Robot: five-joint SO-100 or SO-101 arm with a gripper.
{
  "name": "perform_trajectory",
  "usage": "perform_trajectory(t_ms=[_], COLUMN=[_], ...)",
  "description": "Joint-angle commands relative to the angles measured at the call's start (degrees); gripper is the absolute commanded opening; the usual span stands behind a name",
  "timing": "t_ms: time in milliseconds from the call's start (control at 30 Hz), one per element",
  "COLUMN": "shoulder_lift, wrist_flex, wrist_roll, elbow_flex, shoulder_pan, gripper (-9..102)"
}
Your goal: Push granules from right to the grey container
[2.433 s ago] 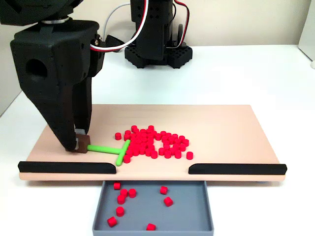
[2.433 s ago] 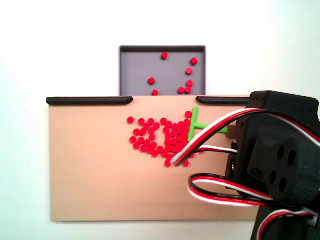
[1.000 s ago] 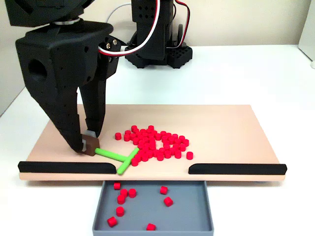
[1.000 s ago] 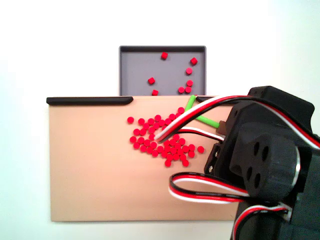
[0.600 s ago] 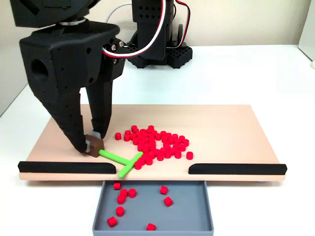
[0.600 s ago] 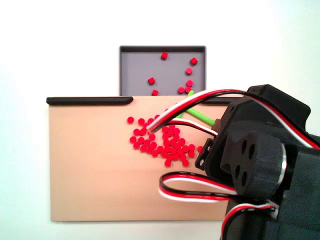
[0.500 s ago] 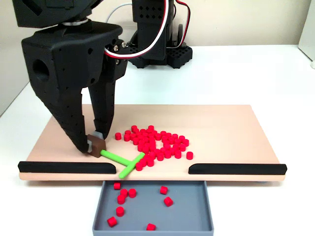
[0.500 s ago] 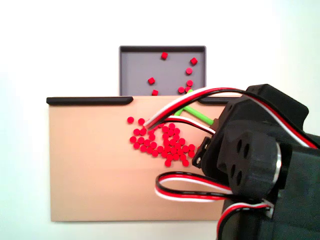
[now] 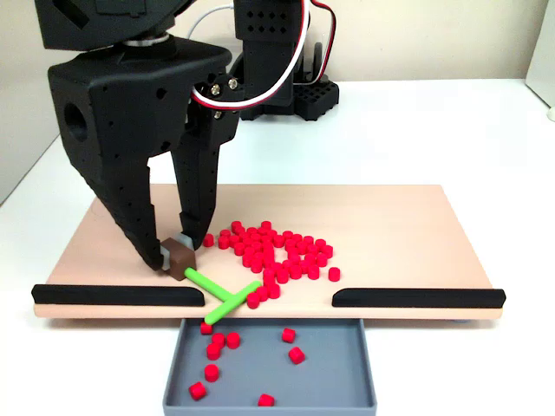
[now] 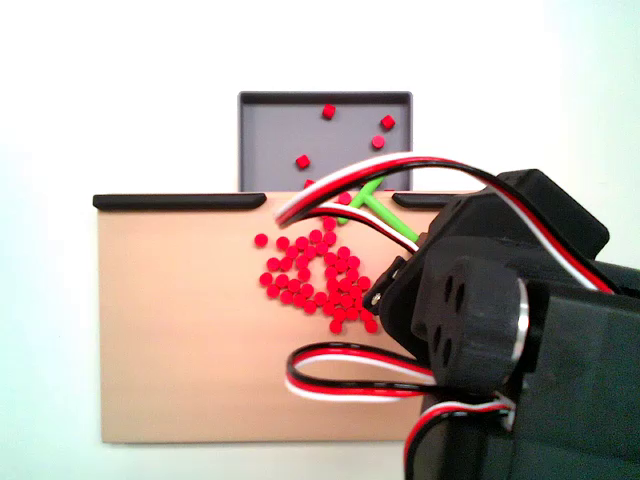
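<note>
Red cylindrical pellets, the granules [image 9: 277, 251], heaped mid-board on the beige rectangular board [image 9: 408, 225], with several already lying in the shallow grey plastic tray [image 9: 334, 368] just below the board's front edge in a fixed view. Black two-finger tool [image 9: 178, 254] closed tight on the small brown block [image 9: 181, 256] at the handle end of the green T-shaped stick [image 9: 221, 293], fingertips low at the board. Mid-sweep by the look of it: crossbar of the stick at the gap between the two black bars [image 9: 117, 295] [image 9: 416, 297], a few pellets pressed against it at the lip, one [image 9: 206, 328] apparently just over the edge. Stick's long axis diagonal in that view, running from the block down and rightward toward the gap; crossbar set across it, its lower-left tip reaching over the board's front edge. Same stick [image 10: 375, 207] seen in another fixed view, slanting up-left with its crossbar at the tray's mouth, partly behind the red, white and black wires [image 10: 350, 180]. Most of the heap [image 10: 320, 275] well short of the tray, so the task judged far from done. Next move likely: finish this stroke through the gap, lift back behind the heap, then draw again toward the tray, keeping the crossbar flat to the board and clear of the bar ends. White surface [image 9: 451, 130] beneath everything.
</note>
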Motion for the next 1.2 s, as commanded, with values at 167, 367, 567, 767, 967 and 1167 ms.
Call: perform_trajectory(t_ms=[167, 367, 567, 767, 967, 1167], shoulder_lift=[1.93, 2.37, 6.94, 14.41, 27.95, 44.74], wrist_flex=[-0.35, -0.44, -0.53, 2.81, 5.71, 5.62], wrist_roll=[10.02, 21.36, 38.94, 48.25, 55.02, 58.36], elbow_flex=[-1.93, -1.93, -2.02, -1.05, 14.59, 34.01], shoulder_pan=[-1.85, -3.25, -5.71, -6.24, -6.42, -8.53], gripper=[0, 0, 0, 0, 0, 0])
